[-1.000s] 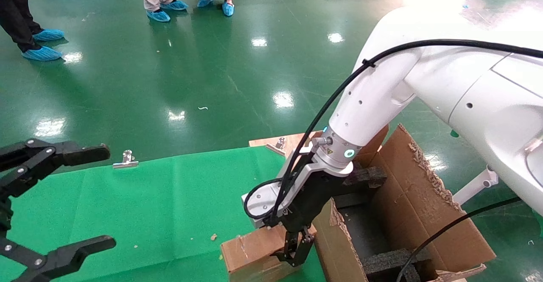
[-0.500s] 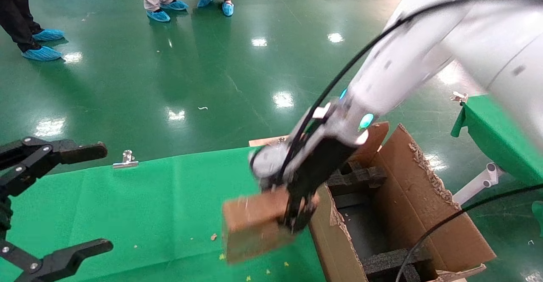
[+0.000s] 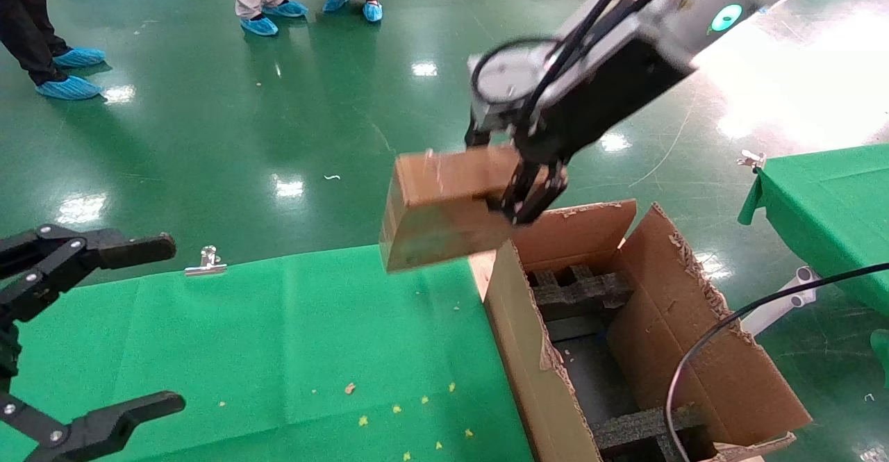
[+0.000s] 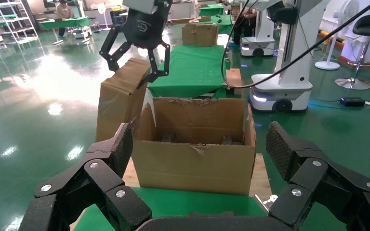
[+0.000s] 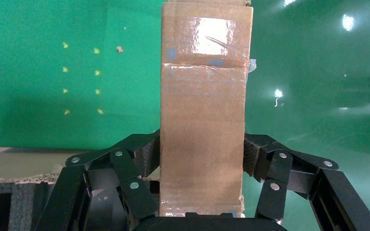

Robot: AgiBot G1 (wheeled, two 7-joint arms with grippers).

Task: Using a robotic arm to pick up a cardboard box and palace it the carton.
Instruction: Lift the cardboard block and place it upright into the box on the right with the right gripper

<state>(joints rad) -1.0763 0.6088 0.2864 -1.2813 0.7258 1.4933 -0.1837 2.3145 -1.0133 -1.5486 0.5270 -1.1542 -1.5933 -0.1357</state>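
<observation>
My right gripper [image 3: 517, 187] on the white robotic arm [image 3: 701, 3] is shut on the small brown cardboard box [image 3: 441, 205] and holds it in the air above the far left corner of the carton [image 3: 528, 351]. In the right wrist view the taped box [image 5: 202, 110] sits between the black pads [image 5: 147, 151], and the gripper [image 5: 201, 153] clamps its two sides. The carton stands open with ragged flaps and black foam blocks [image 3: 580, 288] inside. From the left wrist view the held box [image 4: 120, 96] hangs beside the carton [image 4: 192, 154]. My left gripper [image 3: 135, 323] is open and idle at the left.
A green cloth [image 3: 278, 351] covers the table left of the carton. A metal clip [image 3: 206, 260] sits on its far edge. A second green table [image 3: 826, 198] is at the right. People in blue shoe covers [image 3: 260, 26] stand on the floor beyond.
My right gripper has lifted the small box off the green cloth, up and away, to well above the carton's far left corner. The left gripper has stayed put.
</observation>
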